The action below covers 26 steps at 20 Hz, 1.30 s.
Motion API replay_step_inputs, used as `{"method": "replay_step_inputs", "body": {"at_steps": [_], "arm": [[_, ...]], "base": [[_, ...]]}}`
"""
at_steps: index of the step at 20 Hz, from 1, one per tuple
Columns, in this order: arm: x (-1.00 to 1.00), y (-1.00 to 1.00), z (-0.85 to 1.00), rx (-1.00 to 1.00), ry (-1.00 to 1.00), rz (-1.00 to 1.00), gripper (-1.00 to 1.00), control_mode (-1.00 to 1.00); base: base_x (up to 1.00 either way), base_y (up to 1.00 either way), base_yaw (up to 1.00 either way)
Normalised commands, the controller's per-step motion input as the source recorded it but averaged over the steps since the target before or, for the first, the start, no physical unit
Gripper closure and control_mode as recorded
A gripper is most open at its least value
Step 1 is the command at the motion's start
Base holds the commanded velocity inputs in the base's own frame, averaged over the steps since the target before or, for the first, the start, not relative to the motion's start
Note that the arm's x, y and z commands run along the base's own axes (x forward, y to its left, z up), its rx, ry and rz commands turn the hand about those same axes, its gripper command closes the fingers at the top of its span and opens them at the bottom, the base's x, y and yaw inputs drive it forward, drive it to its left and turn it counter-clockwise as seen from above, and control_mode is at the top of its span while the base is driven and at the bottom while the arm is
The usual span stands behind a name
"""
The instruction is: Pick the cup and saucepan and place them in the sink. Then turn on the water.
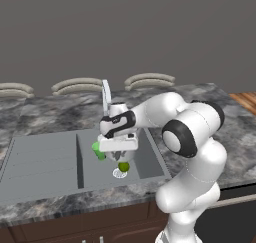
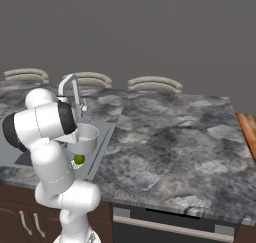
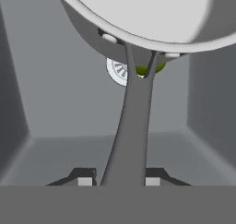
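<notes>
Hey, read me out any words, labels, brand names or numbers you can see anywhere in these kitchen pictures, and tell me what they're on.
None: no readable text in any view.
The saucepan, its handle between the gripper fingertips, is plain metal with no marking.
The cup is plain green.
The sink, faucet and counter carry no lettering.
The robot arm shows no logo.

A kitchen: a marble-patterned stone table (image 2: 170, 137) with a recessed grey sink (image 1: 45, 159), curved faucet (image 2: 70, 87) and dark wood cabinets (image 1: 75, 222) below.
</notes>
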Motion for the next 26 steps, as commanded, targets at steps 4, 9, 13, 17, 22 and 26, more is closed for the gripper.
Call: {"method": "replay_step_inputs", "body": {"at_steps": [4, 9, 13, 17, 22, 26], "arm": [[0.0, 0.0, -0.28, 0.0, 0.0, 0.0, 1.0, -1.0], [0.06, 0.0, -0.1, 0.01, 0.0, 0.0, 1.0, -1.0], [0.17, -0.03, 0.0, 0.03, 0.03, 0.0, 1.0, -1.0], [0.19, -0.06, -0.01, 0.04, 0.02, 0.0, 1.0, -1.0], [0.13, -0.06, -0.01, 0.03, 0.0, 0.0, 1.0, -1.0], [0.0, 0.0, 0.0, 0.0, 0.0, 0.0, 1.0, -1.0]], "base": [[0.0, 0.0, 0.0], [0.0, 0.0, 0.0], [0.0, 0.0, 0.0], [0.0, 0.0, 0.0], [0.0, 0.0, 0.0], [0.0, 0.0, 0.0]]}}
